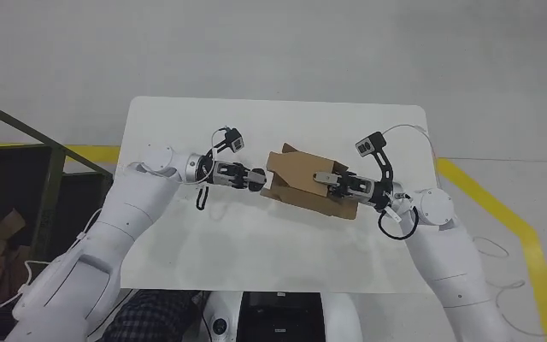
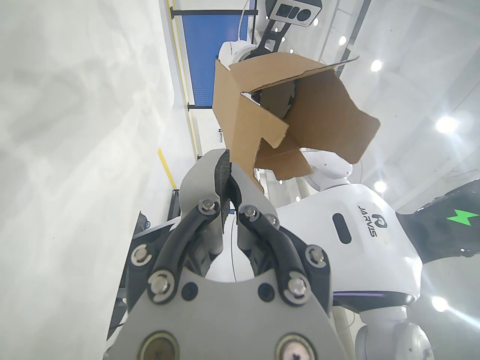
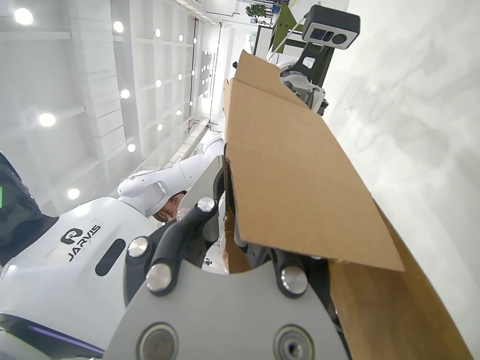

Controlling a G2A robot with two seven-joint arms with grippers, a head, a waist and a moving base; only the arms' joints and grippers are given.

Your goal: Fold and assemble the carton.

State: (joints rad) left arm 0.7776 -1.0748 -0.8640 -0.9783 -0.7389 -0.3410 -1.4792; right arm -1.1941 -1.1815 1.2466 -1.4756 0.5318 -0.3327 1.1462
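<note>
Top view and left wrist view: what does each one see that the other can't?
Top view: the corners of the white rectangular table and a dark green frame beside it. Left wrist view: ridged black pads shut in front of the brown cardboard carton, its hollow inside, round ceiling lights. Both: that carton and the left pincer.

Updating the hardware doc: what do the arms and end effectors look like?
White glossy-shelled arms; left end effector and right end effector: grey metal plates, black linkage bars, silver bolts, black ribbed pads. Black wrist camera on black bracket, white cable.
</note>
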